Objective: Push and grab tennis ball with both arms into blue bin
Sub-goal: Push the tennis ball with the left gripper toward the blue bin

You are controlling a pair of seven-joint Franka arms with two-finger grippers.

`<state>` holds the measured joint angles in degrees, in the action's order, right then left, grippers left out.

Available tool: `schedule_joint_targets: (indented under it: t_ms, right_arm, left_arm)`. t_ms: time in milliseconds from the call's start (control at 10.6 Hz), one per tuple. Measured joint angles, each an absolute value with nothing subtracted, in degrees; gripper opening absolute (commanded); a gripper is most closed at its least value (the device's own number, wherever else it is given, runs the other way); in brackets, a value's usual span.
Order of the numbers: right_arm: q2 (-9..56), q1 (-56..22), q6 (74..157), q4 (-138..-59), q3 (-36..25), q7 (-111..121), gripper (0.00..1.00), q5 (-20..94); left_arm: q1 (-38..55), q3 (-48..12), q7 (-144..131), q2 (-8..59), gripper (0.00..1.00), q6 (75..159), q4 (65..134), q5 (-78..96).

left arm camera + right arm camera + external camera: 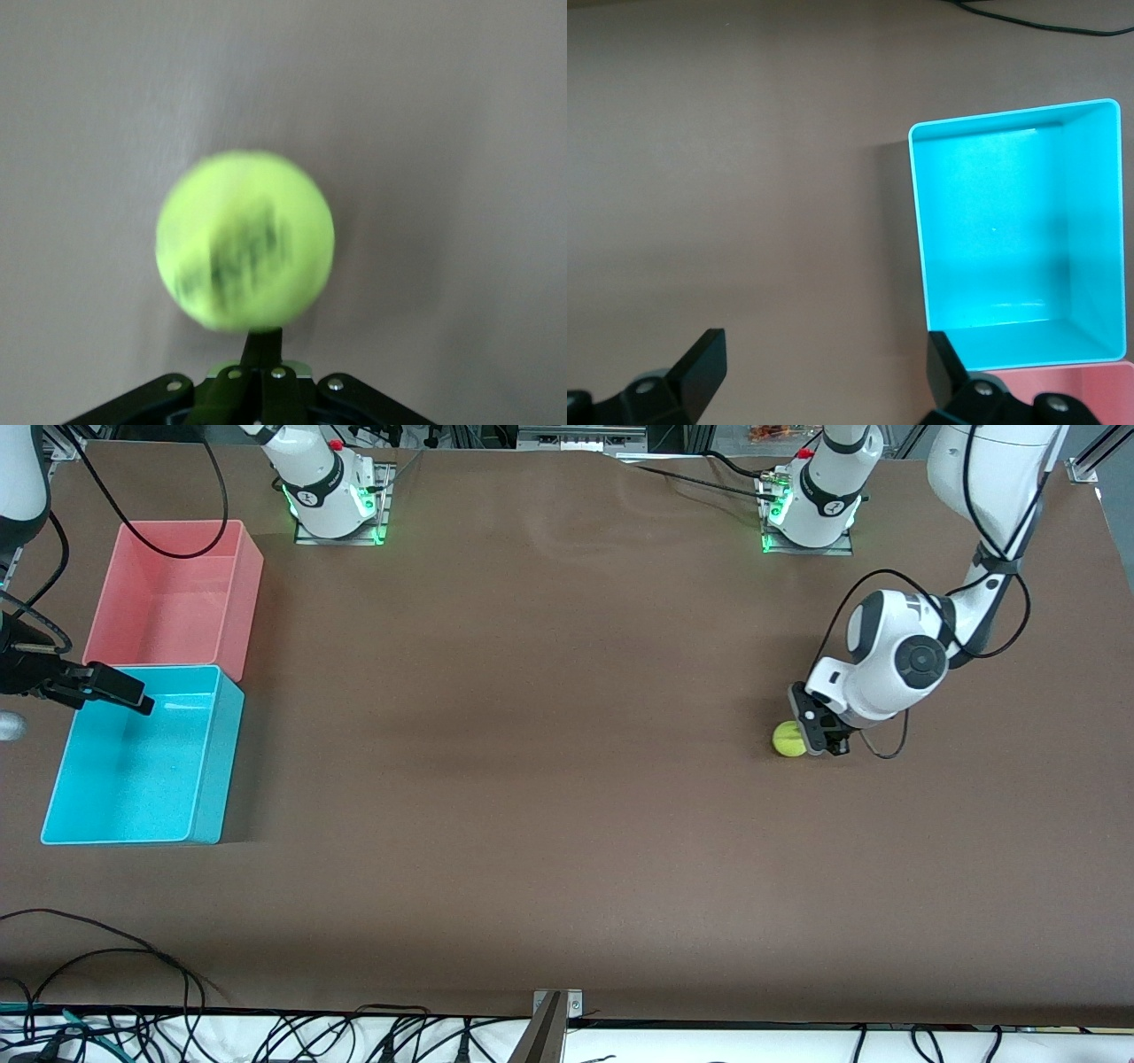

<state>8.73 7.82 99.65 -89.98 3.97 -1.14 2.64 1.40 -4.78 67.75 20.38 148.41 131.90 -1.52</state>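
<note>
The tennis ball lies on the brown table toward the left arm's end. My left gripper is down at the table right beside the ball. In the left wrist view its shut fingertips touch the blurred ball without holding it. The blue bin stands at the right arm's end of the table and holds nothing. My right gripper hangs over the bin's corner nearest the pink tub. It is open and empty, with the bin in its wrist view.
A pink-red tub stands against the blue bin, farther from the front camera, and shows in the right wrist view. Two arm bases lit green stand along the table's back edge. Black cables lie at the front edge.
</note>
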Motion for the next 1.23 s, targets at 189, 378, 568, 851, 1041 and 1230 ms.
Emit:
schedule_joint_targets:
  t_ms: [189, 378, 568, 851, 1041, 1230]
  right_arm:
    - [8.74, 7.83, 99.65, -89.98, 3.97, -1.14, 1.0, 2.65]
    - [9.0, 7.75, 99.4, -90.04, 3.99, -1.11, 1.0, 2.65]
    - [10.01, 7.46, 99.38, -90.05, 4.04, -0.86, 1.0, 2.65]
    - [10.32, 7.23, 98.3, -90.05, 4.26, 1.75, 1.0, 2.67]
    - [10.84, 7.09, 97.91, -90.07, 4.56, 3.43, 1.0, 3.34]
    - [12.26, 6.51, 97.1, -90.18, 5.27, 4.72, 1.0, 6.09]
  left_arm:
    - [1.67, -4.71, 66.65, 20.38, 0.0, 148.42, 131.76, -1.52]
    - [0.9, -4.4, 66.7, 20.34, 0.0, 148.42, 131.64, -1.52]
    - [0.56, -4.4, 66.7, 19.85, 0.0, 148.13, 131.52, -1.52]
    - [0.42, -4.41, 66.72, 17.71, 0.0, 146.65, 131.45, -1.52]
    - [0.41, -4.41, 66.73, 16.72, 0.0, 146.28, 131.44, -1.52]
    - [0.37, -4.41, 66.73, 16.19, 0.0, 146.25, 131.44, -1.52]
